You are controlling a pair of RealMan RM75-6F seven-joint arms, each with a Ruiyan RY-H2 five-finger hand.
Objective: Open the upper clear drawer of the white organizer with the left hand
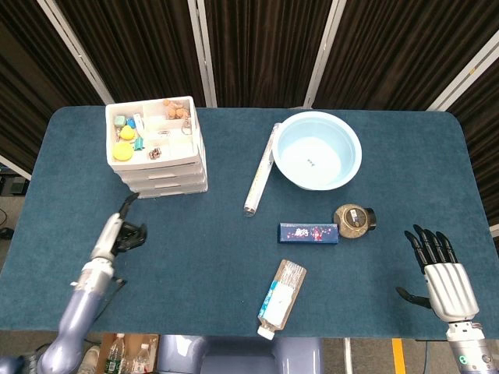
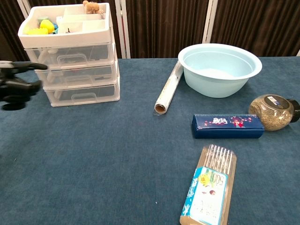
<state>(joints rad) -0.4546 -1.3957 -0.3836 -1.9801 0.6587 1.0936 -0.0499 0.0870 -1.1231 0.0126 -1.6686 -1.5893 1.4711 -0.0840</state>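
Observation:
The white organizer (image 1: pixel 156 148) (image 2: pixel 70 51) stands at the far left of the table, with small items in its top tray and three clear drawers below. All three are pushed in, including the upper clear drawer (image 2: pixel 70 55). My left hand (image 1: pixel 117 230) (image 2: pixel 16 84) hovers in front of and to the left of the organizer, a short gap away. One finger points toward the drawers, the others are curled in, and it holds nothing. My right hand (image 1: pixel 440 273) hangs by the front right edge with fingers spread and empty. The chest view does not show it.
A light blue basin (image 1: pixel 317 150) (image 2: pixel 219 69) sits at the back right, with a foil roll (image 1: pixel 260 169) (image 2: pixel 168 88) beside it. A dark blue box (image 1: pixel 308 232) (image 2: pixel 228 125), a round jar (image 1: pixel 353 219) (image 2: pixel 274 111) and a packet of sticks (image 1: pixel 281 298) (image 2: pixel 209 192) lie nearer the front.

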